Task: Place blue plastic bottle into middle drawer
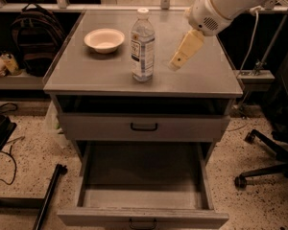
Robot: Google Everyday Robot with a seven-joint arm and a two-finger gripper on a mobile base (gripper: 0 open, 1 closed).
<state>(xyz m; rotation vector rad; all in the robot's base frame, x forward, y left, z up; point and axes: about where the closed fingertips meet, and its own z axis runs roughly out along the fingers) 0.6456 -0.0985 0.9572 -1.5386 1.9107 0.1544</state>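
Note:
The blue plastic bottle stands upright near the front middle of the grey cabinet top; it is clear, with a white cap and a white-and-blue label. My gripper hangs from the white arm just right of the bottle, a short gap away, well above the top and pointing down-left. It holds nothing that I can see. The middle drawer is pulled wide open below, its bare grey floor showing and a dark handle on its front.
A white bowl sits on the top, left of the bottle. A shallower drawer front with a black handle is closed above the open drawer. A backpack lies at the left, an office chair base at the right, a black pole on the floor.

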